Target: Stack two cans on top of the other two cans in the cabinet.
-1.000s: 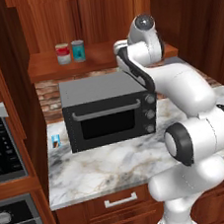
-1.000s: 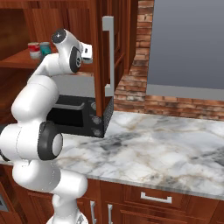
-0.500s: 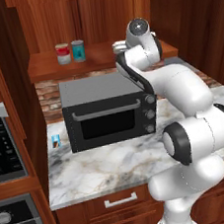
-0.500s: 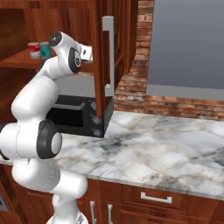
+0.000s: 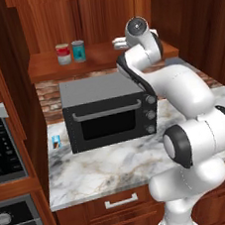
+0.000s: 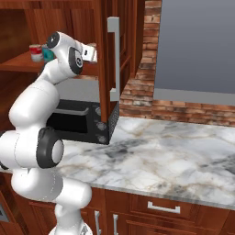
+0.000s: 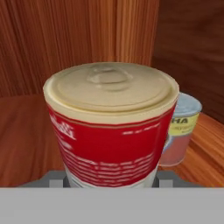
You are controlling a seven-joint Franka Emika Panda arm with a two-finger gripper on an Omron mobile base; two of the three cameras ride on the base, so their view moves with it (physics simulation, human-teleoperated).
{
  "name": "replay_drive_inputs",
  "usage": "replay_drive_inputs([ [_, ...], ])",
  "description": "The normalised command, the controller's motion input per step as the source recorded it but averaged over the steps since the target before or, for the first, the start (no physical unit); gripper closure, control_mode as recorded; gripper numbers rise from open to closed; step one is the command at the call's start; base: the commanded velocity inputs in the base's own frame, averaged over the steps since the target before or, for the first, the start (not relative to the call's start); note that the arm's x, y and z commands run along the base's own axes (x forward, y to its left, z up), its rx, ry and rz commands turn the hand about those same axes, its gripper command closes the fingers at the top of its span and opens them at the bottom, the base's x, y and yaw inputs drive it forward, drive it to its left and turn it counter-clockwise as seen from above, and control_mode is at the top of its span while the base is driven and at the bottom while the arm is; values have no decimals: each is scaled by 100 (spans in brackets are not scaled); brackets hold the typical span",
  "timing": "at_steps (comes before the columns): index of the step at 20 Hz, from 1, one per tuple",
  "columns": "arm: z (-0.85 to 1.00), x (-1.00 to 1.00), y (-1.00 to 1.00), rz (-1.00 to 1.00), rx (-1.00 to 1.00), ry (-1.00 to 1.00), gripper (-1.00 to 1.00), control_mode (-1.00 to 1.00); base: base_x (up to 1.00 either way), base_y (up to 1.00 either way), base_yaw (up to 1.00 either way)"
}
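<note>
Jaws state unclear, red-and-white can (image 7: 109,131) close between them, yellow-labelled can (image 7: 181,131) behind

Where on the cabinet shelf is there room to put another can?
Bare shelf board lies between the teal can and the end effector. At the left end the teal can and red-and-white can crowd together. Near the end effector, another red-and-white can and yellow-labelled can sit close.

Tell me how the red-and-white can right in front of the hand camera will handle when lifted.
The red can looks rigid with straight, smooth sides, so it probably won't deform but might slip. Its flat lid suggests stable stacking. On its side, it would likely roll.
</note>
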Motion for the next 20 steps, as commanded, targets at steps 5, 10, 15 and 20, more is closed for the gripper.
replay_drive_inputs([
  [5, 47, -22, 8, 0, -4, -9, 100, -100, 0, 0, 0],
  [10, 36, -1, 0, -6, -4, 1, 100, -100, 0, 0, 0],
  [15, 18, 6, -8, -2, 0, 1, 100, -100, 0, 0, 0],
  [20, 11, 9, -18, 0, 0, 2, 100, -100, 0, 0, 0],
])
